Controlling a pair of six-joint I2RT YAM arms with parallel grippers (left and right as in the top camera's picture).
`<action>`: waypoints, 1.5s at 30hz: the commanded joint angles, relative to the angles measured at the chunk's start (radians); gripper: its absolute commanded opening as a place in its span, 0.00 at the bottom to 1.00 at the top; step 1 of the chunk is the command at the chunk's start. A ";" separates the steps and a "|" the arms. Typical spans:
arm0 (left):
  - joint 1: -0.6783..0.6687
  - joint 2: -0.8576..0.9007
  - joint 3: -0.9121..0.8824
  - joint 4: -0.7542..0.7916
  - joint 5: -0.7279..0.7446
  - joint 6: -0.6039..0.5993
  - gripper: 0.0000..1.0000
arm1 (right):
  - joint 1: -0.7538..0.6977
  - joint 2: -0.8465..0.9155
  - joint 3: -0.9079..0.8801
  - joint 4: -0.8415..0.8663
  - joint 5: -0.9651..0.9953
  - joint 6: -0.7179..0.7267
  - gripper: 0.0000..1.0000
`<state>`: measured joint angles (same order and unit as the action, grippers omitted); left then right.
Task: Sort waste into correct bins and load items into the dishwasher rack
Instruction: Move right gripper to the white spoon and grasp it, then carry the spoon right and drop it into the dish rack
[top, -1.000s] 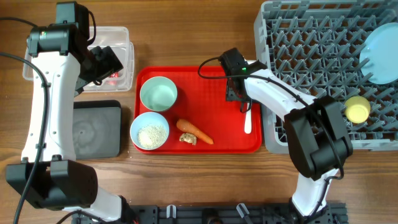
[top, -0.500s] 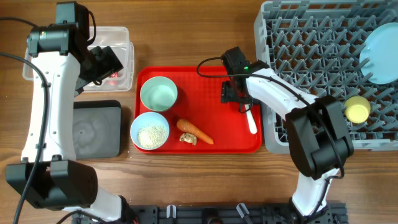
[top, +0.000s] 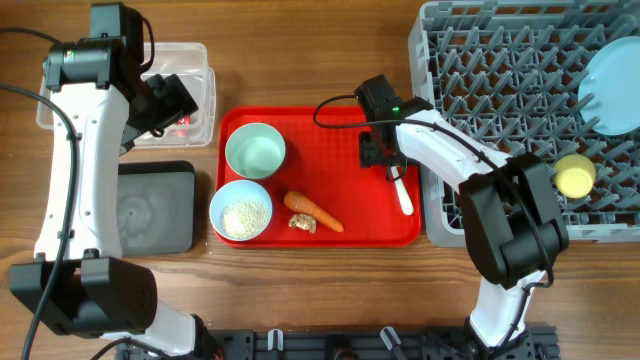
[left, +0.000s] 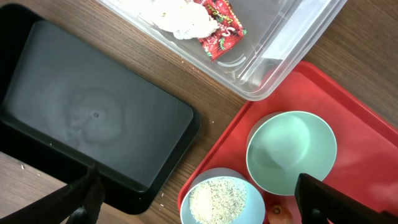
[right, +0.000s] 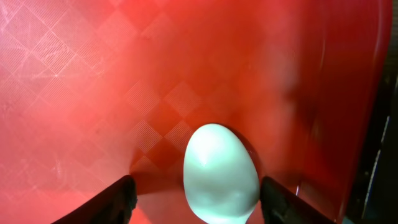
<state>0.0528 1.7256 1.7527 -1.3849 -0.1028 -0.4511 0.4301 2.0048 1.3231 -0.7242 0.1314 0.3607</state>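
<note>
My right gripper (top: 385, 152) is open low over the red tray (top: 330, 135), its fingers (right: 198, 190) on either side of the white spoon (right: 221, 171), which also shows in the overhead view (top: 401, 193). My left gripper (top: 165, 100) is open and empty (left: 199, 183), high beside the clear tub (top: 195, 60), which holds the napkin (left: 180, 15) and red wrapper (left: 219, 34). On the tray are an empty green bowl (top: 254, 151), a bowl with rice (top: 242, 212), the carrot (top: 315, 210) and a brown scrap (top: 302, 224). The rack (top: 490, 60) holds the plate (top: 612, 85) and yellow cup (top: 574, 175).
The black tray (top: 155, 205) lies empty left of the red tray, below the clear tub. A few rice grains lie on the wood (left: 166, 194) between the two trays. The rack's left wall stands close to the spoon.
My right gripper has shifted slightly over the spoon, and the spoon has tilted and slid a little to the right. The left arm has not moved.
</note>
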 joint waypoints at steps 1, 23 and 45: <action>0.003 -0.009 0.007 0.000 0.009 -0.006 1.00 | -0.007 0.019 0.010 -0.002 -0.016 -0.112 0.63; 0.002 -0.009 0.007 -0.001 0.009 -0.006 1.00 | -0.007 0.019 0.010 -0.028 -0.028 -0.126 0.37; 0.000 -0.009 0.007 0.000 0.009 -0.006 1.00 | -0.007 -0.082 0.013 0.025 -0.089 -0.123 0.37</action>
<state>0.0528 1.7260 1.7527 -1.3849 -0.1028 -0.4511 0.4297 2.0022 1.3235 -0.6991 0.0746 0.2401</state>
